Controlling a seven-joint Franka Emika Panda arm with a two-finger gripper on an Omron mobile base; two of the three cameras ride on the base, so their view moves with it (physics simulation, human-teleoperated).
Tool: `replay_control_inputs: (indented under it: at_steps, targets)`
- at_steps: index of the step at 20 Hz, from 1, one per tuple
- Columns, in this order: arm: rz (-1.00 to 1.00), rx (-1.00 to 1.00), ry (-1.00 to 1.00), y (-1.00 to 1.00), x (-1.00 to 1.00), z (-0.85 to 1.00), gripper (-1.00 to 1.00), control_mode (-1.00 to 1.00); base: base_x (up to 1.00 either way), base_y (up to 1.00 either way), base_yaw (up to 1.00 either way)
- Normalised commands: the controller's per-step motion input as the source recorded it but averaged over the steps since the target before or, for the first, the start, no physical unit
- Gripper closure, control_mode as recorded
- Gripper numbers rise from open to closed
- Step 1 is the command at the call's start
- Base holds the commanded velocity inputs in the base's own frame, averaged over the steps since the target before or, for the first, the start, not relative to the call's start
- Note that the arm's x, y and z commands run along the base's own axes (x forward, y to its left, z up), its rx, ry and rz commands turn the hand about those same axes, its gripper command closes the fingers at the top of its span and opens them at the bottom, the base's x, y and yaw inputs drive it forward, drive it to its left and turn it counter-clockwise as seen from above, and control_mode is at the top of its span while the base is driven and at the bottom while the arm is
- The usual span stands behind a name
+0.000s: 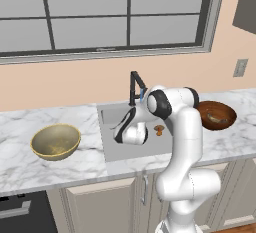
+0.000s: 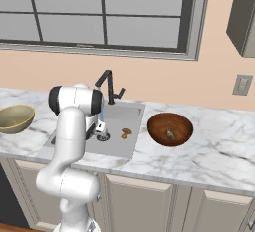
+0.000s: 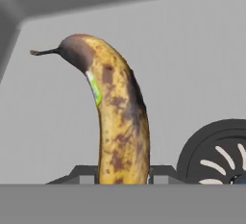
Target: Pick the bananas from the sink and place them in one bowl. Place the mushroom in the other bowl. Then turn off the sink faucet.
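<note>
The claw (image 3: 123,177) is down in the sink (image 1: 112,144), its two dark tips pressed against the sides of a banana (image 3: 117,122), pinching it at its lower end. This banana is yellow with brown blotches and a dark stemmed tip, and rises from between the tips over the grey sink floor, with the round dark drain (image 3: 218,155) just beside it.

From the base views, the white arm bends down into the sink from the near edge of the table (image 1: 30,169). The mushroom (image 2: 126,133) lies on the sink floor, to the right of the arm's wrist and apart from it. At the back rim of the sink stands the black faucet (image 2: 107,84), a thin blue stream (image 2: 102,111) falling from its spout.

On the table left of the sink sits the yellow-olive bowl (image 1: 37,149). Right of the sink sits the reddish-brown bowl (image 2: 159,131), with the other banana (image 2: 170,132) lying inside it.
</note>
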Motion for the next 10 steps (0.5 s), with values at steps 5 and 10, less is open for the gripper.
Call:
replay_control_inputs:
  at_steps: [5,10]
  targets:
    - [0.0,0.0,0.0,0.0,0.0,0.01,1.0,-1.0,0.0,0.0,0.0]
    - [0.0,0.0,-0.03,-0.05,-0.09,0.33,1.0,-1.0,0.0,0.0,0.0]
